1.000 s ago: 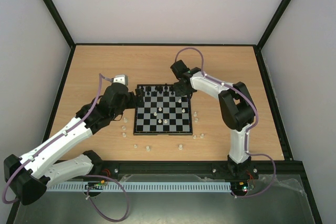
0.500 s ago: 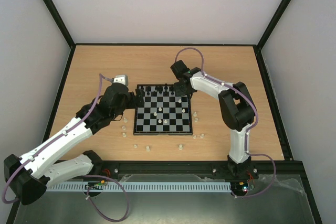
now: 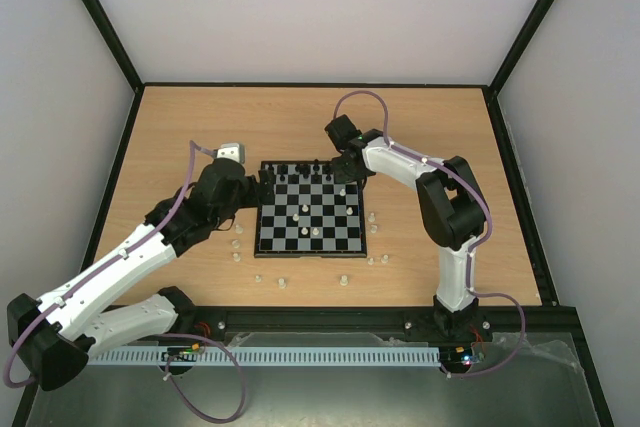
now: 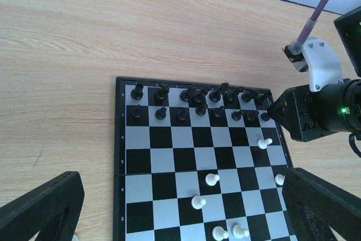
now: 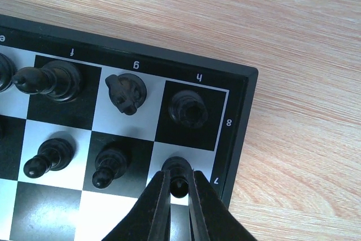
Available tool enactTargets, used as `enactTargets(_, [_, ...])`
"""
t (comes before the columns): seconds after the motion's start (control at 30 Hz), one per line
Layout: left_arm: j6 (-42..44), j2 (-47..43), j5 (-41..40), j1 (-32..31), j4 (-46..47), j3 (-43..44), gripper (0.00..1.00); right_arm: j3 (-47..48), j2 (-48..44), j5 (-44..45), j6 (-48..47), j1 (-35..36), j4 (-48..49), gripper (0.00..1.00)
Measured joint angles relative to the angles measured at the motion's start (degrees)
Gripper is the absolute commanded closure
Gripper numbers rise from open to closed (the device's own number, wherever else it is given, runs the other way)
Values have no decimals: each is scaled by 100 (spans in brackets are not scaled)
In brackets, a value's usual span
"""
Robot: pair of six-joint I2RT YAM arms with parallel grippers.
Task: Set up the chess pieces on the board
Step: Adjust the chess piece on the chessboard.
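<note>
right gripper (image 5: 178, 182) clamped on black pawn (image 5: 178, 166); rook (image 5: 188, 108) just beside | left gripper (image 4: 180, 204) apart

1. Right wrist view: white file letters "f", "g" and "h", upside down to the camera, run along the far rim of the board (image 5: 169, 67). A partial "e" is cut off at the picture's left edge.
2. Same view: the rank numerals "8" and "7" stand on the board's right rim, by its far right corner.
3. Left wrist view: small white numerals "7", "6", "5", "4" and "3" run down the left rim of the board (image 4: 119, 139).
4. Top external view: the rim markings are too small to read.
</note>
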Motion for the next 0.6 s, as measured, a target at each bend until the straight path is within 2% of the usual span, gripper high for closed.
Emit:
enactTargets(0.37, [0, 2, 0, -7, 0, 0, 1, -177, -4, -33, 24, -33, 42, 77])
enactTargets(0.6, [0, 2, -4, -37, -2, 2, 1, -264, -278, -168, 42, -33, 59, 61])
